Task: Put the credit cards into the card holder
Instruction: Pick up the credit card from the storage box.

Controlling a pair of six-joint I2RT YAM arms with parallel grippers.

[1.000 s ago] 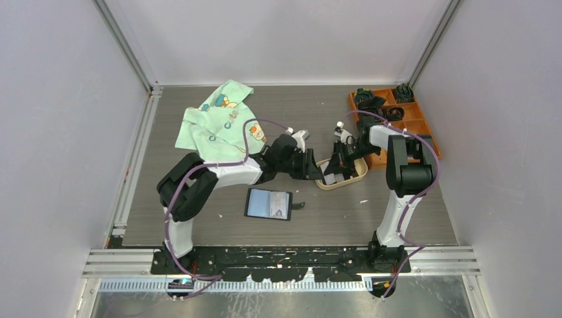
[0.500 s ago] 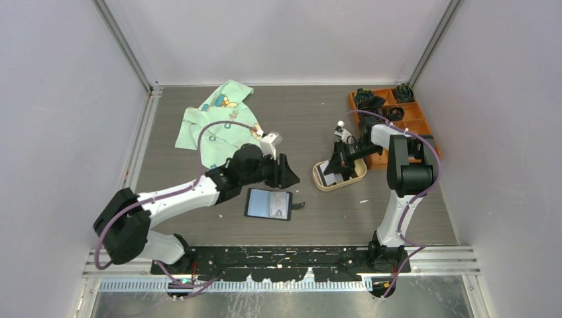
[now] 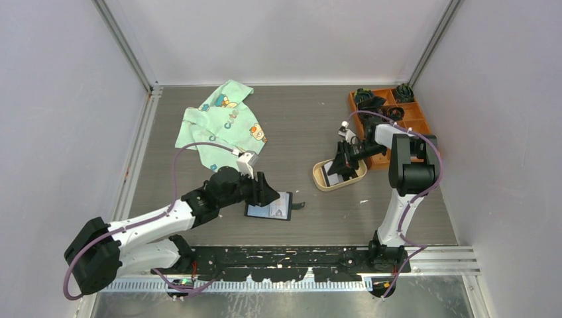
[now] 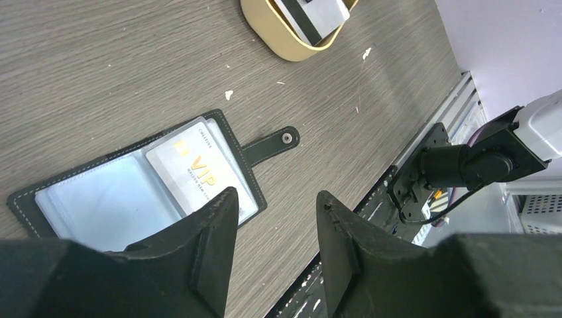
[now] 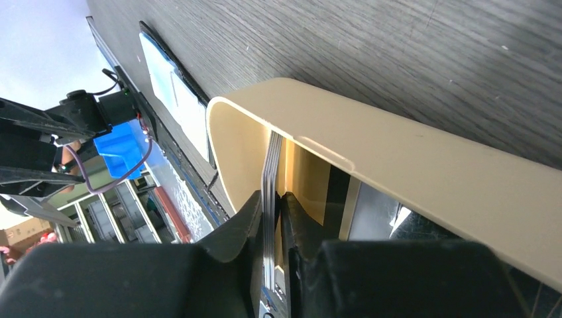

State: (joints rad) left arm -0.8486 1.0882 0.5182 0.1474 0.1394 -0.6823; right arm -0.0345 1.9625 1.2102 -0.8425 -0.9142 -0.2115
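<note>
Near the front middle of the table [image 3: 305, 126], the card holder [image 3: 272, 205] lying flat and open, one card [image 4: 192, 169] in its right-hand pocket. Over its left part, the left gripper [image 3: 265, 191]. Right of it and farther back, a tray [image 3: 321, 180] with credit cards [image 4: 311, 13] inside, some between the fingers of the right gripper [image 5: 273, 199]. Behind the tray to the right, a compartment bin [image 3: 417, 122]; at the back left, a cloth [image 3: 219, 122].
</note>
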